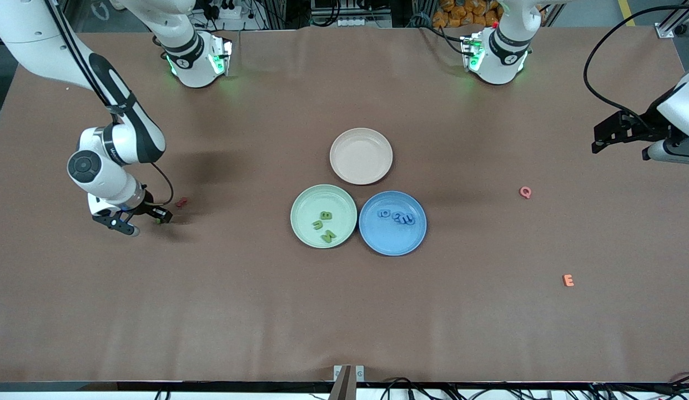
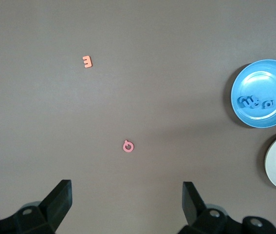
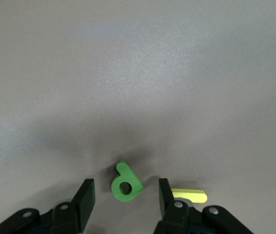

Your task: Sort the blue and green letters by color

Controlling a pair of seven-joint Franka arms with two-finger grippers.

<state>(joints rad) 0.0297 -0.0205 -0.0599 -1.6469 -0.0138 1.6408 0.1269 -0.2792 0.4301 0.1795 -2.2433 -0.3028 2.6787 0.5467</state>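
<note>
My right pincer [image 3: 124, 197] is low over the table [image 1: 255, 300] near the right arm's end, jaws apart around a green P [image 3: 126, 183], not touching it. Three green letters [image 1: 323, 226] lie in the green plate [image 1: 302, 203], blue letters [image 1: 397, 216] in the blue plate [image 1: 392, 241]. My left pincer [image 2: 127, 204] waits wide open above a pink Q [image 2: 128, 146].

White arms [image 1: 122, 139], black joints, green-lit bases [image 1: 197, 64], black cables [image 1: 610, 50]
</note>
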